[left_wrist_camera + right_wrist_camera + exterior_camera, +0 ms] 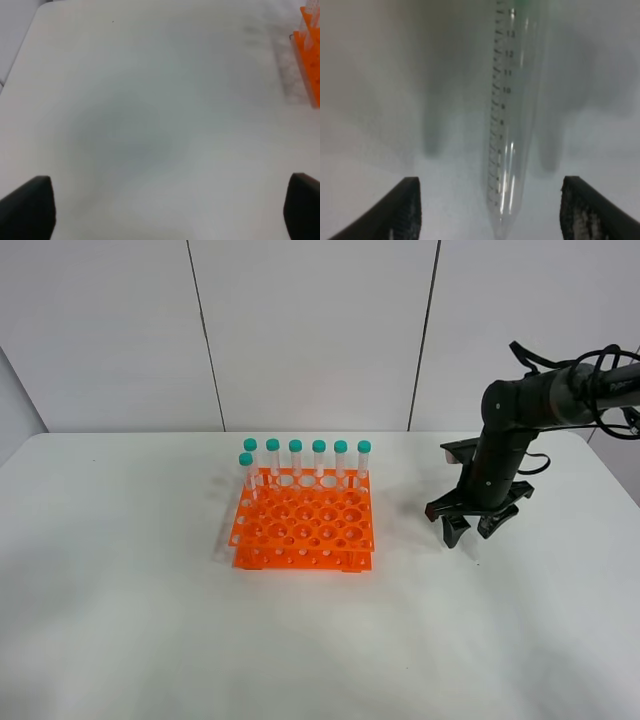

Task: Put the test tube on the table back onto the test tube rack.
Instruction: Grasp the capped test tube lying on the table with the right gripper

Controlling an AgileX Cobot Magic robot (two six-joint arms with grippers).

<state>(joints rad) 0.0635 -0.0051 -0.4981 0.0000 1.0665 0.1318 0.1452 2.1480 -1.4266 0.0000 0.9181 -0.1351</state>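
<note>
Right gripper [490, 192] stands with its jaws spread wide, one dark finger [407, 210] on either side of the test tube [512, 125] and neither one touching it. That tube lies on the white table [120, 620] between the two fingers, its tapered tip towards the wrist camera, its printed scale facing up and its green cap blurred at the far end. From the high camera the same gripper [470, 525] points down at the table well to the right of the orange rack [305, 525], at the end of the black right arm [510, 430]; the lying tube itself cannot be made out there. Seven standing tubes [319, 460] with teal caps sit upright in the rack, six along its back row and one in the next row at the left end. Left gripper [165, 210] is also spread wide, holding nothing, its fingertips over bare table with an edge of the rack [310, 60] off to one side.
</note>
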